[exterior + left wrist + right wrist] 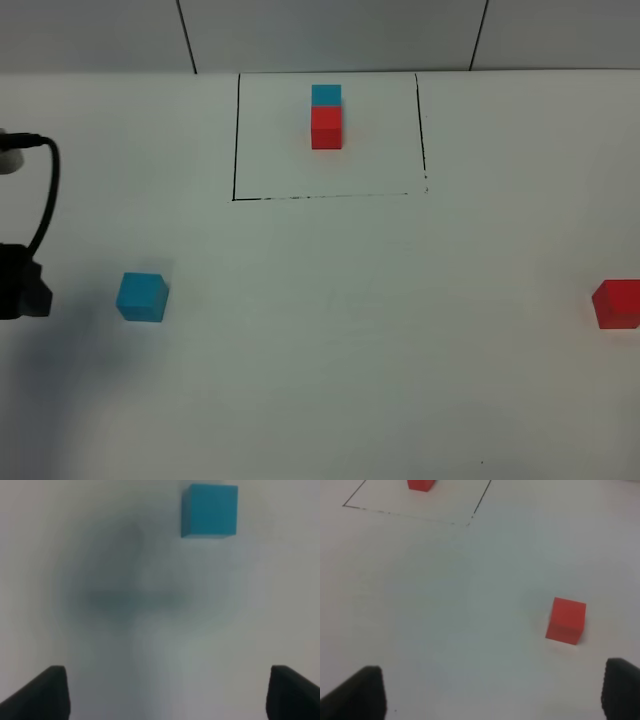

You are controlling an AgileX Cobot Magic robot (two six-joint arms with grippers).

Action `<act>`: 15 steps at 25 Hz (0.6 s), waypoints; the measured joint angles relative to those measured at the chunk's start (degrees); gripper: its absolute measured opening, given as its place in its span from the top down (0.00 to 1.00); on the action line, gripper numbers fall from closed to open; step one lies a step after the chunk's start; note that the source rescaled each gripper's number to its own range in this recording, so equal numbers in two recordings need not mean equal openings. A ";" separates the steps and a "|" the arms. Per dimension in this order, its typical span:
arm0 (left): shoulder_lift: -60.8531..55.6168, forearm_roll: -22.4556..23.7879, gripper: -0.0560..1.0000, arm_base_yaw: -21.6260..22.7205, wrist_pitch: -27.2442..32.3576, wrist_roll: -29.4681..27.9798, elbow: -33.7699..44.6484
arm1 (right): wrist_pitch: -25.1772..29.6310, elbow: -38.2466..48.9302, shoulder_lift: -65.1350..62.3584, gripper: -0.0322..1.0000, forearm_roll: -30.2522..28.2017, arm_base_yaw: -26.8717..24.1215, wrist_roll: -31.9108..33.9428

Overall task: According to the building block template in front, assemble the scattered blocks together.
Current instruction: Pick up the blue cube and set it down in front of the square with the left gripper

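Exterior high | I see cyan-blue cube (141, 297) and red cube (616, 304) well apart | left fingers (37, 692), right fingers (355, 692) spread wide, holding nothing.

Bright even light — soft grey shadow on table (115, 600) in left wrist view; blue cube (209, 510) edges fairly sharp.

A plain white matte worktop (330, 350) fills nearly the whole high view, flat and smooth; a soft grey shadow (70, 400) lies over its near left part; a tiny dark speck (482, 462) sits close to its front edge, right of the middle; behind its far edge stands a pale grey panelled wall (330, 35), split by two thin dark seams (186, 40), each slightly slanted.
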 joint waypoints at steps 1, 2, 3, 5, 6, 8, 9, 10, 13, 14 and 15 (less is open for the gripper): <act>2.83 0.00 0.23 -0.78 -0.33 0.00 -1.07 | 0.00 0.00 0.00 0.25 0.00 0.00 0.00; 5.45 0.00 0.23 -1.93 -0.76 -0.18 -1.97 | 0.00 0.00 0.00 0.25 0.00 0.00 0.00; 7.87 0.12 0.23 -3.22 -1.40 -0.68 -2.77 | 0.00 0.00 0.00 0.25 0.00 0.00 0.00; 11.75 0.19 0.23 -5.67 -3.19 -2.08 -3.82 | 0.00 0.00 0.00 0.25 0.00 0.00 0.00; 13.63 0.19 0.23 -7.01 -3.99 -2.25 -4.21 | 0.00 0.00 0.00 0.25 0.00 0.00 0.00; 16.52 0.19 0.21 -9.00 -5.42 -2.44 -4.49 | 0.00 0.00 0.00 0.25 0.00 0.00 0.00; 17.72 0.11 0.19 -9.70 -6.51 -2.58 -4.49 | 0.00 0.00 0.00 0.25 0.00 0.00 0.00; 18.67 0.10 0.16 -10.00 -7.45 -3.40 -4.49 | 0.00 0.00 0.00 0.25 0.00 0.00 0.00; 20.46 0.50 0.09 -10.06 -10.45 -5.38 -4.49 | 0.00 0.00 0.00 0.25 0.00 0.00 0.00; 20.93 0.95 0.08 -10.06 -10.86 -5.93 -4.51 | 0.00 0.00 0.00 0.25 0.00 0.00 0.00; 21.27 1.48 0.06 -10.06 -11.14 -6.41 -4.51 | 0.00 0.00 0.00 0.25 0.00 0.00 0.07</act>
